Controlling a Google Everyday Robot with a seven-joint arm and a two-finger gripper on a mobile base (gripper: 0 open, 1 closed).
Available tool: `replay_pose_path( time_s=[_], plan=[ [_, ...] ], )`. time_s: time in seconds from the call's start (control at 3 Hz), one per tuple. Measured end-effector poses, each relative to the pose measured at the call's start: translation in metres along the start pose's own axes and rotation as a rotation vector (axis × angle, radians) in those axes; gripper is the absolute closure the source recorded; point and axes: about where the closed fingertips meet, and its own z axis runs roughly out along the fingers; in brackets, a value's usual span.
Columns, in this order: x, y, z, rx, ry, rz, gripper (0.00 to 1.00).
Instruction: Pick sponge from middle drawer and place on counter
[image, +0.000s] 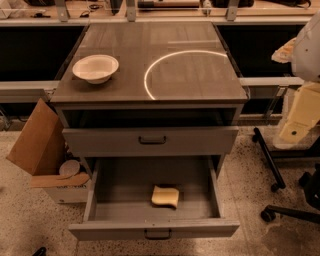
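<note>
Holding the claw (299, 120) at right edge; cannot tell its opening. Showing the sponge (165, 196) lying at bottom centre, in the middle drawer (115, 230).

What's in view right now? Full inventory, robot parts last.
sponge: 1, pale yellow, lying inside the open middle drawer, near its centre
middle drawer: 1, grey, pulled open, lowest one in view
upper drawer front: 1, grey, just above the open drawer
counter: 1, dark grey-brown, cabinet top, marked with a pale arc
bowl: 1, white, on the counter's left side
cardboard box: 1, brown, on the floor left of the cabinet
chair base: 1, black with castors, on the floor at right
gripper: 1, cream, at the right edge of view, beside the cabinet, well away from the sponge
</note>
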Motion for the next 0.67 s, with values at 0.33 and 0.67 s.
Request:
replay_pose_path(
  time_s=[0.33, 0.67],
  plan=[
    [0.0, 0.002, 0.004, -0.005, -0.009, 0.003, 0.0],
    [-0.004, 0.025, 0.049, -0.103, -0.102, 0.029, 0.0]
  ],
)
